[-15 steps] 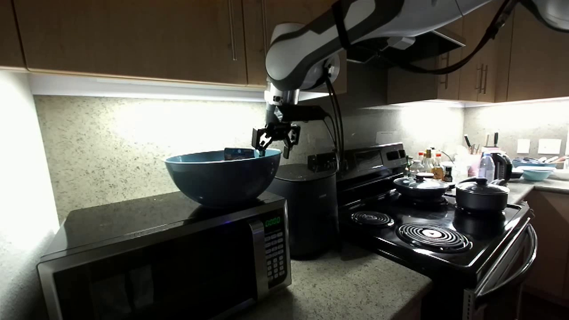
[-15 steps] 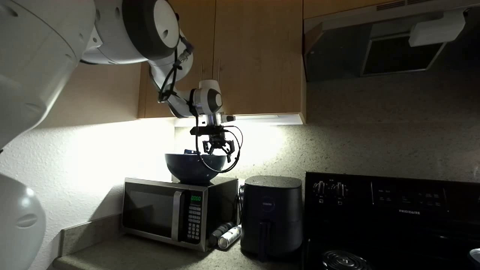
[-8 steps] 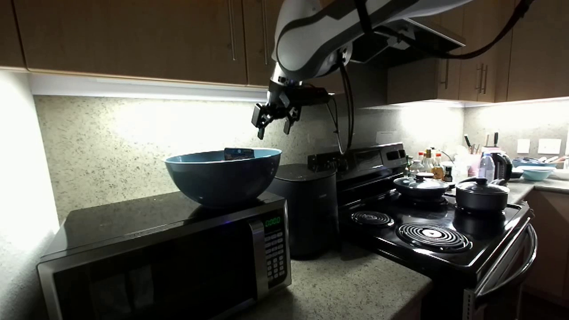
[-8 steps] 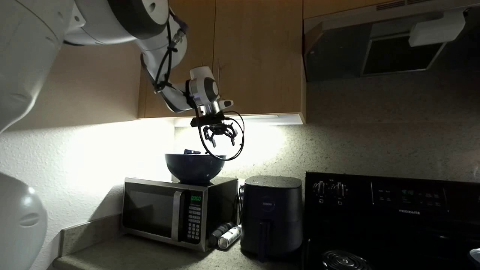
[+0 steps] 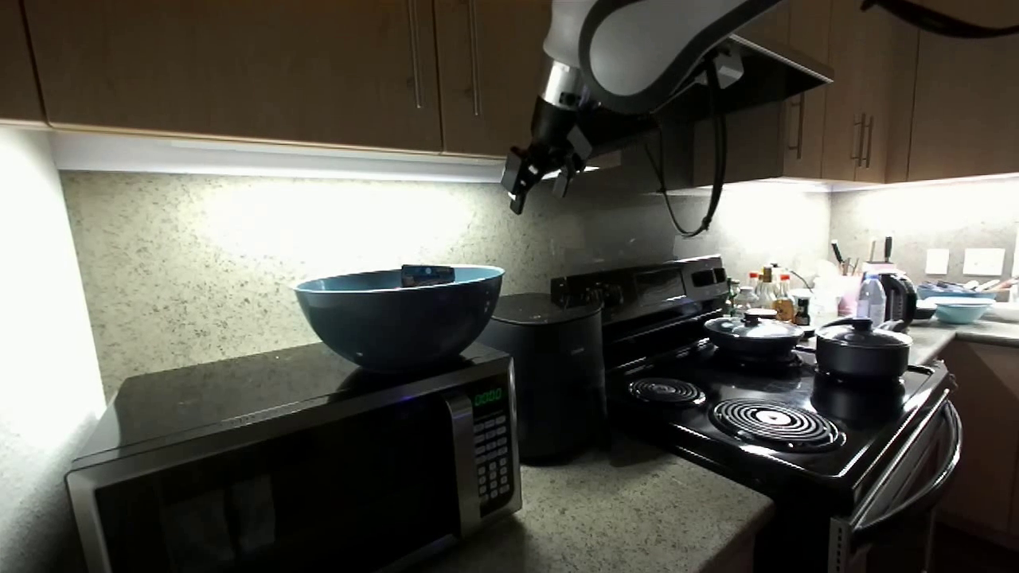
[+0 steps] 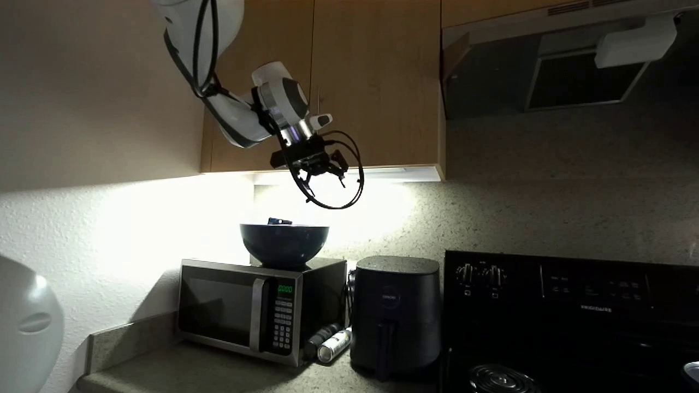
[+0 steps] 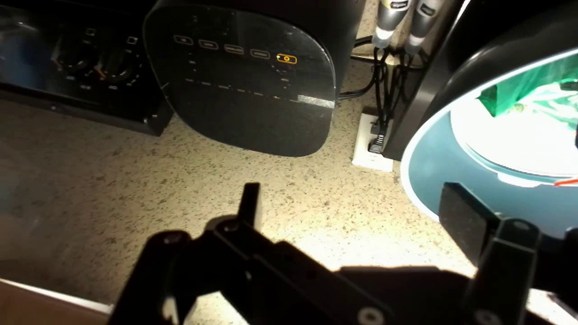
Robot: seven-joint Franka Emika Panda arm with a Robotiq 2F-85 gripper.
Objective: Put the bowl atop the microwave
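Observation:
The large dark blue-teal bowl [image 5: 402,334] sits upright on top of the silver-grey microwave [image 5: 279,485], near its control-panel end. The bowl [image 6: 284,245] and microwave [image 6: 218,305] show in both exterior views. A dark packet [image 5: 427,276] sticks up above the rim. In the wrist view the bowl's pale rim and teal inside [image 7: 433,167] are at the right, with a green packet [image 7: 501,97] in it. My gripper [image 5: 539,197] is open and empty, above and beside the bowl, apart from it. The gripper also shows in an exterior view [image 6: 327,188] and the wrist view [image 7: 350,194].
A dark boxy appliance [image 6: 396,316] stands beside the microwave. Electrical plugs and cords [image 6: 334,345] lie between them. The black stove [image 5: 764,414] holds lidded pots [image 5: 864,350]. Wooden cabinets [image 6: 377,82] and a range hood [image 6: 579,76] hang above, close to the arm.
My gripper has risen from the bowl's rim and moved away towards the stove side, tilting as it went. It stays open. The bowl and microwave have not moved.

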